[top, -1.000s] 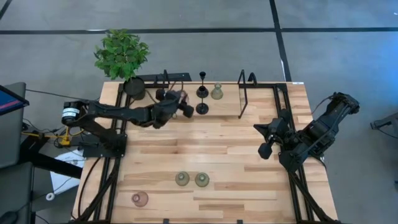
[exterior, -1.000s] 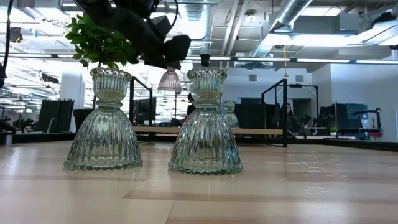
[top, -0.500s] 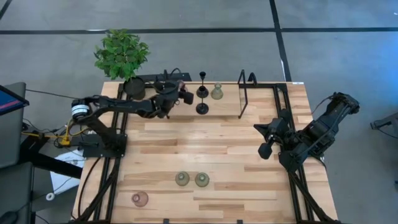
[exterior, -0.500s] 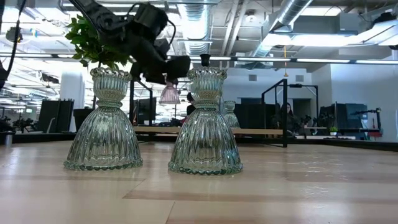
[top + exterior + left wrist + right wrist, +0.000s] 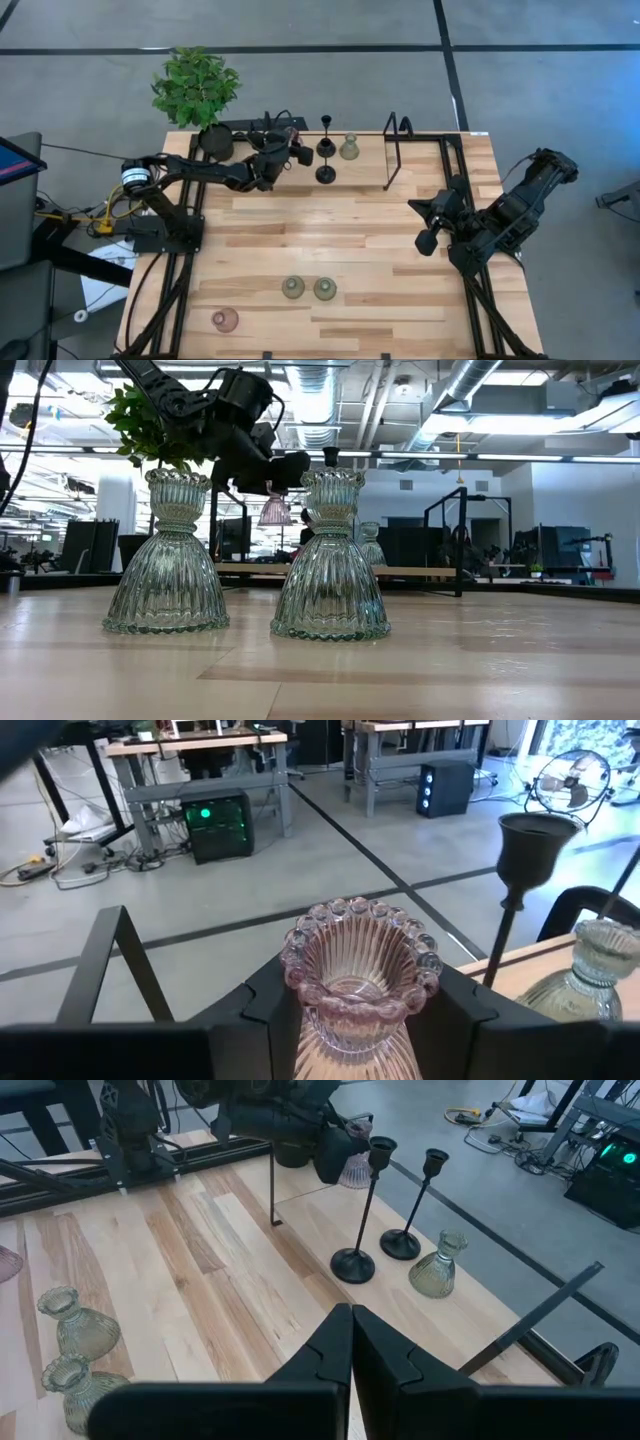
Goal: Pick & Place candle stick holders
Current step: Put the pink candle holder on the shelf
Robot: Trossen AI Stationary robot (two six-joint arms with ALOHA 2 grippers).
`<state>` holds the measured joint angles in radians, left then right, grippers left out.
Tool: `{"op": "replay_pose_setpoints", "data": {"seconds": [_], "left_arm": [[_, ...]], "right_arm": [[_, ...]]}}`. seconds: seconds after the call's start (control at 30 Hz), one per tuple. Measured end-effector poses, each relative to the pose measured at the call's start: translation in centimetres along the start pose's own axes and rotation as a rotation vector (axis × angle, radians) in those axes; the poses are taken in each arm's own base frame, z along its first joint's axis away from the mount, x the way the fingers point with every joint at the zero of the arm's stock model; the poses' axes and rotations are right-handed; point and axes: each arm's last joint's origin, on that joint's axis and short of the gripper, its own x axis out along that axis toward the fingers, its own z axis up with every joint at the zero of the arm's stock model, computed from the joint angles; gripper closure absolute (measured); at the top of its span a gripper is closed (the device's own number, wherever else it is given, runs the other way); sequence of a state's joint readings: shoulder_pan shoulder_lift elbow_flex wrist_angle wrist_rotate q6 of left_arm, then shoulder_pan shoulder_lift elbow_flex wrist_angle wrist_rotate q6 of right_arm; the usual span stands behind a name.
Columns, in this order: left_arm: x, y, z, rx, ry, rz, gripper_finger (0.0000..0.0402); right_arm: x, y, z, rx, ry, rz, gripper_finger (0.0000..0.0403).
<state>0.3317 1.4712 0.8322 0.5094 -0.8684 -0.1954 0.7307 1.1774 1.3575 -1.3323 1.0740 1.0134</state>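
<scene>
The left claw (image 5: 292, 152) grips a pink glass candle holder (image 5: 358, 982) between its two fingers (image 5: 268, 1010), clamped on the holder's ribbed body just below the scalloped rim. In the overhead view it sits near the bench's (image 5: 350, 250) far edge at about 11 o'clock, held up off the wood; the low view shows the pink holder (image 5: 275, 510) hanging above the surface. The potted plant (image 5: 196, 88) stands at the 10 o'clock corner behind the left arm.

Just to the 3 o'clock side of that claw stand two black thin-stemmed candlestick holders (image 5: 325, 160), one nearer the far edge than the other. An olive-green glass holder (image 5: 348, 148) sits just beside them, further toward 3 o'clock. A tall black wire frame (image 5: 392, 150) stands upright past it at about 1 o'clock.

Near the bench's front edge, around 6 o'clock, two more olive-green glass holders (image 5: 308, 289) stand side by side, close but not touching. A second pink glass holder (image 5: 225, 320) sits apart from them at 7 o'clock, close to the front corner.

The right claw (image 5: 428, 222) waits over the 3 o'clock side of the bench, its fingers (image 5: 335, 1350) pressed together with nothing between them.
</scene>
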Motion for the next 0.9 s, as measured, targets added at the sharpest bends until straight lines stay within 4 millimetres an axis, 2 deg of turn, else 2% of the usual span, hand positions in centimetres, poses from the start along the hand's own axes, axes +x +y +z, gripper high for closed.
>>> {"op": "replay_pose_setpoints", "data": {"seconds": [0.13,0.37,0.6,0.9], "left_arm": [[-0.3,0.1,0.5,-0.025,-0.015,-0.016,0.0262],[-2.0,-1.0,1.0,-0.037,-0.026,-0.075,0.0262],[-4.0,-2.0,0.8,0.101,-0.046,0.011,0.0262],[-7.3,-3.2,1.5,0.07,-0.068,-0.014,0.0262]], "right_arm": [[0.0,0.0,0.0,0.0,0.0,0.0,0.0403],[0.0,0.0,0.0,0.0,0.0,-0.001,0.0403],[0.0,0.0,0.0,-0.001,0.0,-0.001,0.0403],[0.0,0.0,0.0,-0.011,0.0,-0.001,0.0403]]}}
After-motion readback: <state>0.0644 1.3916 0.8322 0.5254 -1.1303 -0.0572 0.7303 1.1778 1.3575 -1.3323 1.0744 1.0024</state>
